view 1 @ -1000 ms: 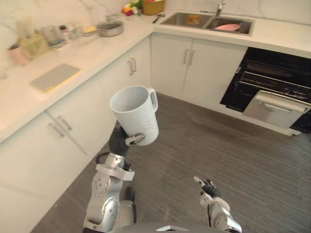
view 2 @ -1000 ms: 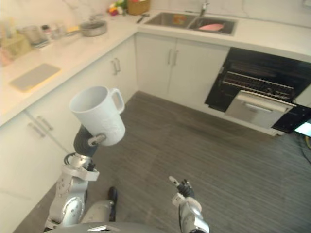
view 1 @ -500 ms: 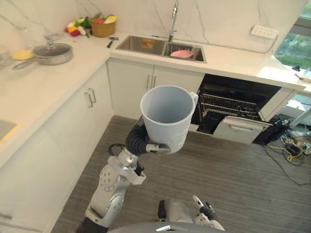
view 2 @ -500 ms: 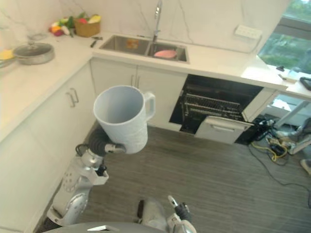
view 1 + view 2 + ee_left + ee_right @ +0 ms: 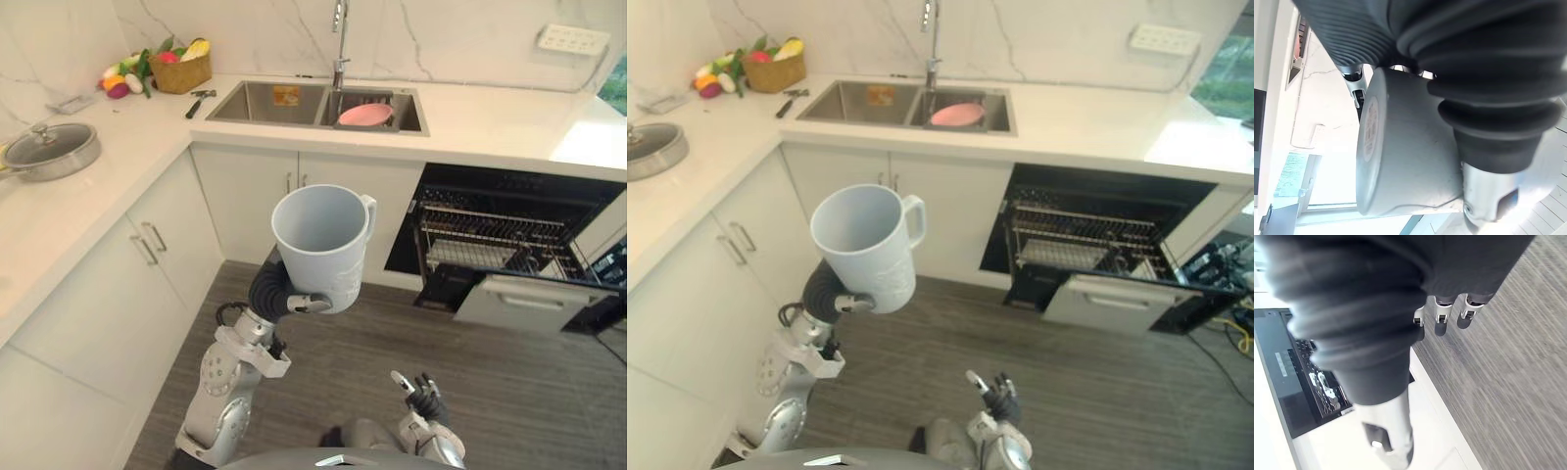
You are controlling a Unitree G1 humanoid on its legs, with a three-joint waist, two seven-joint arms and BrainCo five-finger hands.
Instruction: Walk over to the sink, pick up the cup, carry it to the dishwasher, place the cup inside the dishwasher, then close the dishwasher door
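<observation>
open floor [image 5: 509, 362] before the dishwasher [image 5: 509, 235] — door [image 5: 524, 302] down

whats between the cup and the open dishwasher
Nothing in the way: the left eye view shows only bare grey plank floor between the pale grey handled cup, held in the left hand, and the open black dishwasher.

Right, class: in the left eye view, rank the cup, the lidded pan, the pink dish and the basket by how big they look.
Largest, the cup, though nearness to the camera inflates it.
Next, the lidded pan.
Then the basket.
Last, the pink dish.
</observation>
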